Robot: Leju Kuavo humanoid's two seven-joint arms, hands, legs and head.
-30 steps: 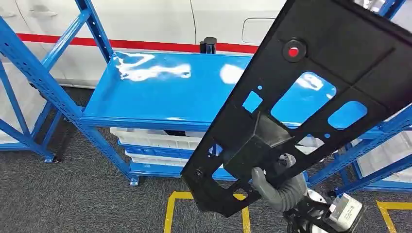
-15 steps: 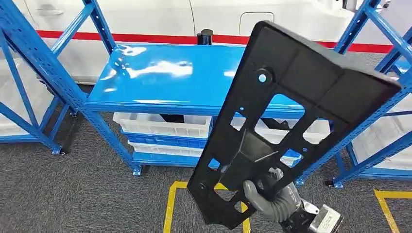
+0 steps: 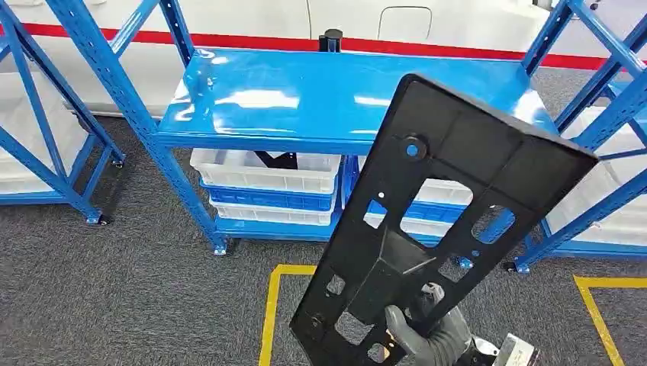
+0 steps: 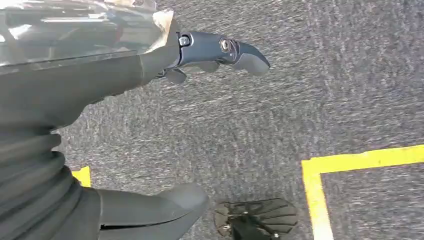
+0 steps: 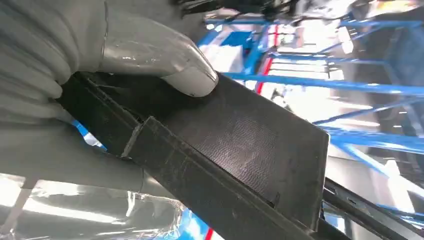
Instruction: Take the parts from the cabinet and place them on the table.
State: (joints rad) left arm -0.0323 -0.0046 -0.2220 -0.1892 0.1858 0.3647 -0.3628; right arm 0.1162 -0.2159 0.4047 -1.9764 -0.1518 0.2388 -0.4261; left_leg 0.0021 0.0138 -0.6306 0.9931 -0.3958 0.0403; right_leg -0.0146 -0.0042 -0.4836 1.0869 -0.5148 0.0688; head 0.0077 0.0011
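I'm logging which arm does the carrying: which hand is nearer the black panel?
Right. The right hand grips the black panel at its lower end; the left hand hangs over the carpet, holding nothing.

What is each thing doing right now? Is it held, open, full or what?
black panel: held up at a tilt, off the floor, gripped near its lower end
right hand: gripping the black panel
left hand: holding nothing, fingers apart, over the carpet
blue shelf: top bare and shiny
white bins: stacked under the shelf top; the top one holds something dark
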